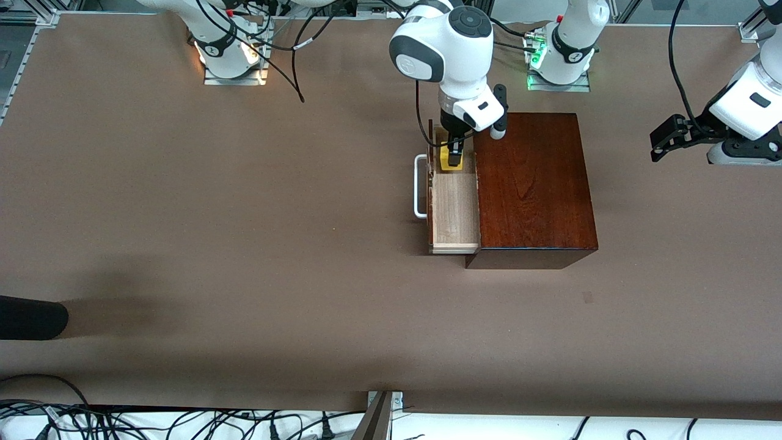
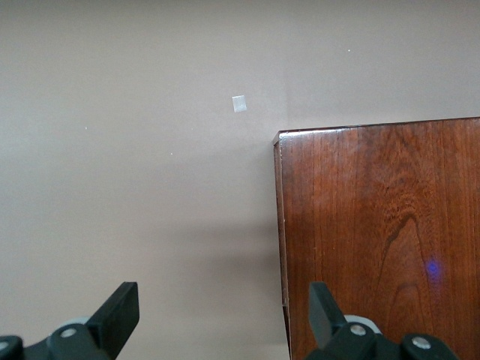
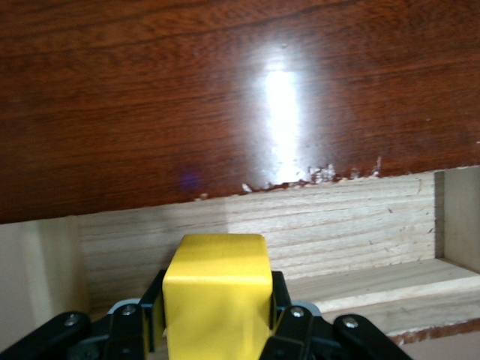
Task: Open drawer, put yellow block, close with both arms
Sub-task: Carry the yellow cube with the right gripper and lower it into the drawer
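The drawer (image 1: 455, 211) is pulled out of the dark wooden box (image 1: 531, 183) toward the right arm's end of the table, its pale wood tray exposed and its white handle (image 1: 420, 186) on the outer face. The right gripper (image 1: 453, 160) is down over the end of the open tray farther from the front camera, closed on the yellow block (image 1: 452, 160). In the right wrist view the block (image 3: 217, 296) sits clamped between the two black fingers (image 3: 289, 322), with the tray's pale floor and inner wall (image 3: 360, 225) just past it and the glossy box top (image 3: 225, 97) above that. Whether the block touches the tray floor cannot be told. The left gripper (image 1: 666, 137) hangs in the air well apart from the box, over the brown table (image 1: 244, 244) toward the left arm's end; that arm waits. In its wrist view the left fingers (image 2: 120, 311) stand wide apart with nothing between them, above one corner of the box top (image 2: 382, 225) and bare table with a small pale square mark (image 2: 239, 103). A dark rounded object (image 1: 30, 318) lies at the table edge toward the right arm's end, nearer the front camera.
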`<state>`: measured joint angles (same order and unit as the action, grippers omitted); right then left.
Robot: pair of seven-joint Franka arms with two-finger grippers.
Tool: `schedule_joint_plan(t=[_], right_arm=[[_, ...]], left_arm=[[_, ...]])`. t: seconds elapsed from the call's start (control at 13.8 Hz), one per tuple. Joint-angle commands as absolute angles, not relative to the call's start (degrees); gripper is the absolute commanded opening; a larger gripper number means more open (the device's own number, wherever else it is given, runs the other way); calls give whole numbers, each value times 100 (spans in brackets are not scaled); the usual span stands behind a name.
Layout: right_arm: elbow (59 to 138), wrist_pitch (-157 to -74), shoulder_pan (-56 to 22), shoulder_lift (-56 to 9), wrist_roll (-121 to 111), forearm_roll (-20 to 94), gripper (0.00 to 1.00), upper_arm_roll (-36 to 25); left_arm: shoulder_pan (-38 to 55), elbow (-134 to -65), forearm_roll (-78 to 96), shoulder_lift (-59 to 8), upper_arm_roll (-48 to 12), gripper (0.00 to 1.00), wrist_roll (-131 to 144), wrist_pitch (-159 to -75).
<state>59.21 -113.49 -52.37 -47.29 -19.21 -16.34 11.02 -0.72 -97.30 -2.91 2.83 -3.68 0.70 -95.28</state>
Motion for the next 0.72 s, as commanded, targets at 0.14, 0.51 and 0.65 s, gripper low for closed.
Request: schedule_joint_plan(t=[0.14, 0.51, 0.65], right_arm=[[5678, -11636, -5300, -5062, -2030, -1731, 0, 932], [5678, -11681, -5291, -5133, -2232, -1731, 0, 870], [5687, -11654, -5291, -5133, -2276, -1731, 0, 817]], left_arm=[[-79, -9633, -360, 237, -378, 100, -9, -9422], [-88, -9633, -246, 237, -334, 100, -9, -9378], [-88, -9633, -237, 237, -334, 100, -9, -9378]])
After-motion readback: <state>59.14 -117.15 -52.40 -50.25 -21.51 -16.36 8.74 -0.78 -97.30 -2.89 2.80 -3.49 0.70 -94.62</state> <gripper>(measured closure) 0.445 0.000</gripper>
